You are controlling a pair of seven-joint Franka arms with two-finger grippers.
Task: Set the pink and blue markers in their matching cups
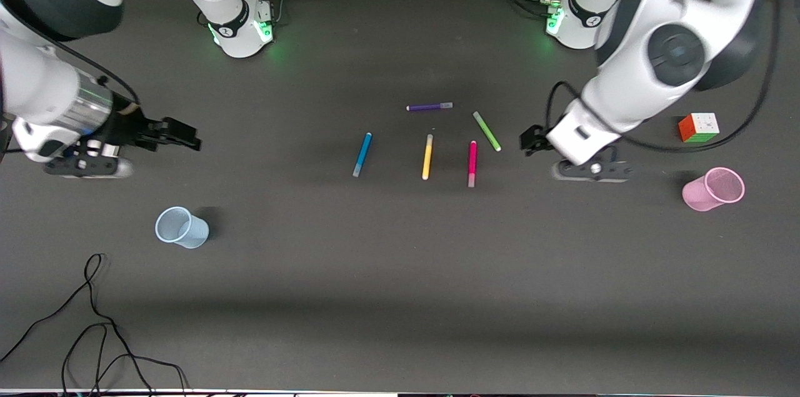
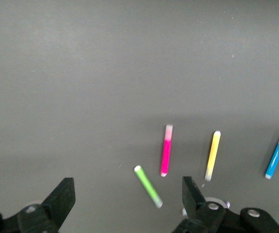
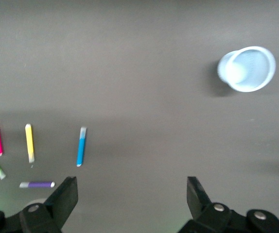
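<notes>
The pink marker [image 1: 472, 163] and the blue marker [image 1: 362, 154] lie flat mid-table, apart from each other. The pale blue cup [image 1: 181, 227] stands toward the right arm's end, nearer the front camera. The pale pink cup [image 1: 714, 189] stands toward the left arm's end. My left gripper [image 1: 530, 139] is open and empty, beside the green marker; its wrist view shows the pink marker [image 2: 166, 151] and the blue marker [image 2: 277, 155]. My right gripper [image 1: 187, 136] is open and empty over bare table. Its wrist view shows the blue cup [image 3: 247, 69] and the blue marker [image 3: 81, 146].
A yellow marker [image 1: 427, 157] lies between the blue and pink ones. A green marker [image 1: 487, 131] and a purple marker [image 1: 430, 107] lie farther from the front camera. A colour cube [image 1: 699, 127] sits by the pink cup. Black cables [image 1: 94, 322] trail at the near edge.
</notes>
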